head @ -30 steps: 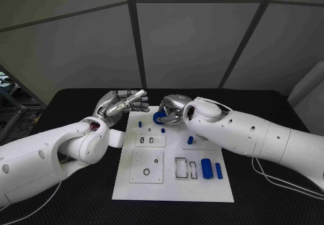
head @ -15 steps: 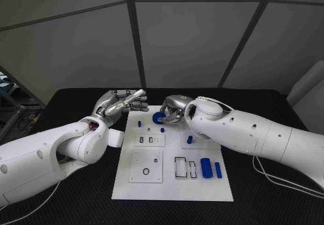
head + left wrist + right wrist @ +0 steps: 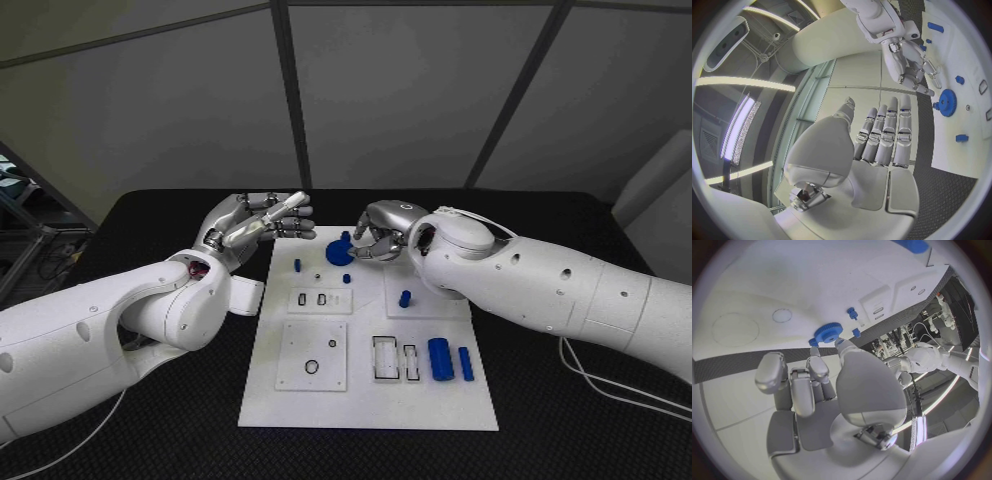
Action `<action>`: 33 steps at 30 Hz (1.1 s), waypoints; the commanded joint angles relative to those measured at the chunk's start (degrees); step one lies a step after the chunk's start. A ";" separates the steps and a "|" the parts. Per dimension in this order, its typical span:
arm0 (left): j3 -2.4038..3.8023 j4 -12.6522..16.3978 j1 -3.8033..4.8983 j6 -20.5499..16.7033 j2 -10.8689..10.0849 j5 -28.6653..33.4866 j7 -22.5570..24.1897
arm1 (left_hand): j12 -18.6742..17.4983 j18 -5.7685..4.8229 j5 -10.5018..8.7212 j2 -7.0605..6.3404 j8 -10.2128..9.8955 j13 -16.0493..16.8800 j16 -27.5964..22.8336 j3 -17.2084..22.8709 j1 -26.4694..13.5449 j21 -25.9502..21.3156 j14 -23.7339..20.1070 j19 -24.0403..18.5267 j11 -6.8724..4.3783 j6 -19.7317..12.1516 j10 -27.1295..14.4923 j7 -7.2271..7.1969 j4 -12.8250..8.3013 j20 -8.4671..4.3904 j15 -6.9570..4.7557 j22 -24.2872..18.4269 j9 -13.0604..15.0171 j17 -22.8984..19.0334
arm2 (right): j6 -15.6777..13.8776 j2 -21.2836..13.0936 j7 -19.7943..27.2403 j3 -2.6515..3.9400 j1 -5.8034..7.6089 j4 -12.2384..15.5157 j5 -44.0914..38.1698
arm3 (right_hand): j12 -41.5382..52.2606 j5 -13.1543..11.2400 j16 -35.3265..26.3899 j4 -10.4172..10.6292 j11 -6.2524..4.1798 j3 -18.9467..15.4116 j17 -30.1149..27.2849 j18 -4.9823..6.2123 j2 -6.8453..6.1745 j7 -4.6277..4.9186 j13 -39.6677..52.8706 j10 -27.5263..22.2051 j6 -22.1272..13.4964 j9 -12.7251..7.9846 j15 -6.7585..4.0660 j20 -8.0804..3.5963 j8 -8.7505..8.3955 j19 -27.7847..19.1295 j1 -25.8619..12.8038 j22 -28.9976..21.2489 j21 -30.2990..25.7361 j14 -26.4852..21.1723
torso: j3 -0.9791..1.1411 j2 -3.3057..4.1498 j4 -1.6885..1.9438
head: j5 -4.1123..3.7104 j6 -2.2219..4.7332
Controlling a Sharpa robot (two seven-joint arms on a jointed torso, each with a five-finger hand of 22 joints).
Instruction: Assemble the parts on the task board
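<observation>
The white task board (image 3: 368, 400) lies in the middle of the table. A blue gear (image 3: 340, 252) lies flat near its far edge, also seen as the blue gear (image 3: 947, 102) and the blue gear (image 3: 826, 332). My right hand (image 3: 384, 232) hovers just right of it, fingertips by its rim and nothing held. In the left wrist view the right hand (image 3: 907, 65) points down beside the gear. My left hand (image 3: 260, 222) is raised off the board's far left corner, fingers straight and together, empty.
Small blue pegs (image 3: 299, 265) (image 3: 346, 277) (image 3: 405, 298) stand on the board's far half. Two blue cylinders (image 3: 441, 359) (image 3: 466, 362) lie at its near right, beside rectangular slots (image 3: 387, 358). A square plate with round holes (image 3: 315, 355) sits near left.
My right hand has drawn back to the right, while the gear has stayed in place and shows more fully. The left hand has hardly moved.
</observation>
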 commanded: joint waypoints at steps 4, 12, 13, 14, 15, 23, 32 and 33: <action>0.06 0.04 0.09 0.34 -0.25 -0.26 0.34 | -0.27 -0.65 0.18 0.29 -0.25 -0.05 -0.34 -0.12 0.49 0.39 0.17 0.50 0.34 -0.15 -0.04 0.59 -0.32 0.06 0.07 -0.09 -0.06 0.10 | -11.04 -6.29 0.87 0.02 0.09 5.54 2.81 | 0.12 0.40 0.08 -0.51 -0.09 0.60 9.26 -0.99 0.00 0.09 -0.03 0.21 0.38 -0.11 -0.01 -0.19 -0.54 0.19 1.41 -0.27 -0.05 4.96 | 0.02 -0.04 -0.16 | -0.30 0.35; 0.05 -0.08 0.09 0.56 -0.32 -0.25 0.25 | -0.29 -0.66 0.18 0.34 -0.27 -0.04 -0.40 -0.08 0.57 0.37 0.12 0.45 0.34 -0.14 -0.01 0.58 -0.40 0.07 0.09 -0.11 -0.05 0.12 | -3.70 -17.40 9.05 -0.01 0.10 9.61 18.05 | -1.27 -1.59 -1.44 -3.33 -0.11 0.23 5.89 0.03 -3.04 0.07 -1.81 -1.70 0.53 -0.05 -0.05 -0.20 -0.94 -3.16 5.77 -5.75 -3.19 4.15 | 0.28 -0.28 -0.87 | -2.03 0.83; 0.05 -0.12 0.09 0.60 -0.28 -0.25 0.24 | -0.29 -0.66 0.18 0.34 -0.27 -0.04 -0.40 -0.08 0.57 0.37 0.12 0.45 0.34 -0.14 -0.01 0.58 -0.40 0.07 0.09 -0.11 -0.05 0.12 | -3.16 -18.43 10.29 -0.01 0.10 9.66 19.12 | -1.36 -1.71 -1.49 -3.75 -0.16 0.16 5.82 0.09 -3.20 0.02 -1.93 -1.86 0.62 -0.03 -0.09 -0.22 -0.91 -3.35 6.43 -6.06 -3.41 4.14 | 0.37 -0.30 -0.98 | -2.36 0.86; 0.05 -0.17 0.09 0.64 -0.23 -0.25 0.23 | -0.29 -0.66 0.18 0.34 -0.27 -0.04 -0.40 -0.08 0.57 0.37 0.12 0.45 0.34 -0.14 -0.01 0.58 -0.40 0.07 0.09 -0.11 -0.05 0.12 | -2.78 -19.39 11.55 -0.01 0.10 9.65 20.18 | -1.44 -1.87 -1.54 -4.12 -0.21 0.12 5.75 0.12 -3.27 -0.05 -2.01 -1.97 0.66 -0.03 -0.13 -0.26 -0.92 -3.48 7.08 -6.27 -3.57 4.13 | 0.44 -0.30 -1.02 | -2.61 0.87; 0.05 -0.26 0.09 0.64 -0.16 -0.25 0.21 | -0.29 -0.66 0.18 0.34 -0.27 -0.04 -0.40 -0.08 0.57 0.37 0.12 0.45 0.34 -0.14 -0.01 0.58 -0.40 0.07 0.09 -0.11 -0.05 0.12 | -2.64 -20.23 12.87 -0.02 0.10 9.51 21.41 | -1.50 -2.07 -1.56 -4.39 -0.26 0.12 5.74 0.15 -3.24 -0.11 -2.08 -2.05 0.68 -0.03 -0.18 -0.29 -0.93 -3.56 7.58 -6.43 -3.69 4.13 | 0.51 -0.31 -1.05 | -2.75 0.94; 0.04 -1.11 0.08 0.83 0.67 -0.25 0.13 | -0.30 -0.67 0.18 0.37 -0.30 -0.03 -0.45 -0.05 0.65 0.34 0.09 0.41 0.34 -0.13 0.00 0.57 -0.48 0.07 0.10 -0.12 -0.05 0.13 | -4.05 -22.67 19.14 -0.05 -0.14 5.33 27.57 | -2.08 -2.17 -1.62 -5.59 -0.18 0.11 5.79 0.23 -2.96 0.06 -2.74 -2.74 0.02 -0.15 -0.16 -0.35 -1.36 -3.95 9.90 -7.09 -4.20 4.16 | 0.52 -0.29 -0.91 | -3.94 1.04; 0.04 -1.82 0.07 0.93 1.03 -0.25 0.09 | -0.30 -0.67 0.18 0.37 -0.30 -0.03 -0.45 -0.05 0.65 0.34 0.09 0.41 0.34 -0.13 0.00 0.57 -0.48 0.07 0.10 -0.12 -0.05 0.13 | -4.94 -22.14 19.65 -0.05 -1.68 3.14 27.01 | -2.08 -4.46 -1.46 -5.57 -0.02 -0.80 6.24 0.20 -2.88 0.18 -2.82 -2.79 -1.21 -0.22 -0.01 -0.22 -1.97 -3.83 10.01 -7.01 -4.23 4.28 | 0.36 -0.30 -0.89 | -3.80 0.85; 0.04 -1.87 0.07 0.95 1.07 -0.25 0.09 | -0.30 -0.67 0.18 0.37 -0.30 -0.03 -0.45 -0.05 0.65 0.34 0.09 0.41 0.34 -0.13 0.00 0.57 -0.48 0.07 0.10 -0.12 -0.05 0.13 | -5.11 -21.92 19.30 -0.05 -1.84 2.87 26.69 | -2.07 -4.58 -1.43 -5.55 -0.01 -0.91 6.32 0.20 -2.90 0.18 -2.82 -2.80 -1.34 -0.23 -0.01 -0.21 -2.03 -3.81 10.00 -6.98 -4.21 4.30 | 0.32 -0.33 -0.89 | -3.80 0.84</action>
